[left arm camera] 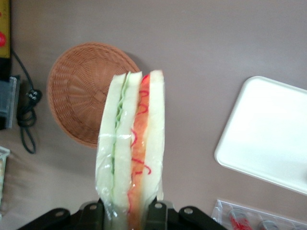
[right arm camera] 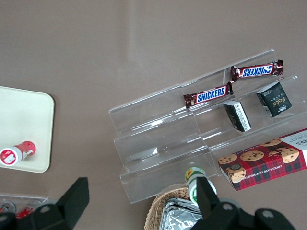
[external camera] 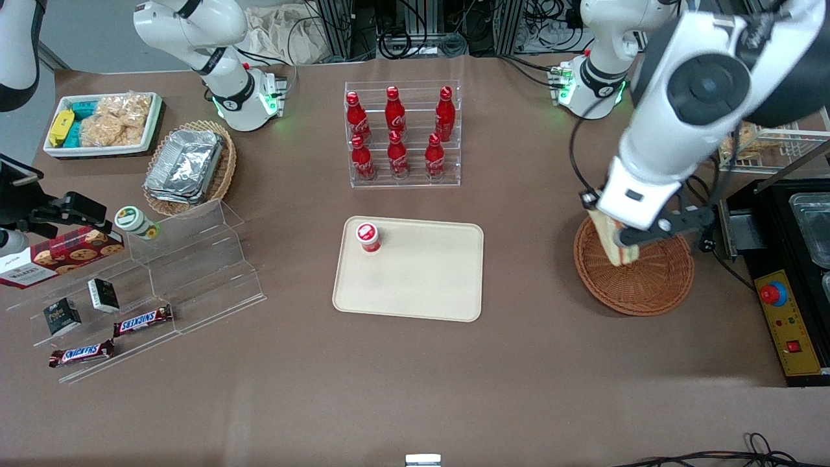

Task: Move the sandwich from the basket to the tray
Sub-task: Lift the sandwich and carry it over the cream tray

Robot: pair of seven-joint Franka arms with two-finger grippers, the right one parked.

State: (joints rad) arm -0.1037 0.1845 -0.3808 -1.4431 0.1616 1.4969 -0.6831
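Brown tabletop, cluttered | my gripper (left arm camera: 128,211) is clamped on the sandwich (left arm camera: 130,148), lifted above the basket (external camera: 639,275) | tray (external camera: 415,292) well apart, red bottle (external camera: 368,237) standing on it | risk: slippery wrap sliding free, or my load clipping that bottle.

Sandwich (left arm camera: 130,143): lower end hidden between gripper (left arm camera: 128,213) fingers. Basket (external camera: 642,279): part nearest the sandwich masked by the arm.

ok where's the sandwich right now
The sandwich is clamped in the gripper, lifted above the basket at the working arm's end of the table, not yet over the tray.
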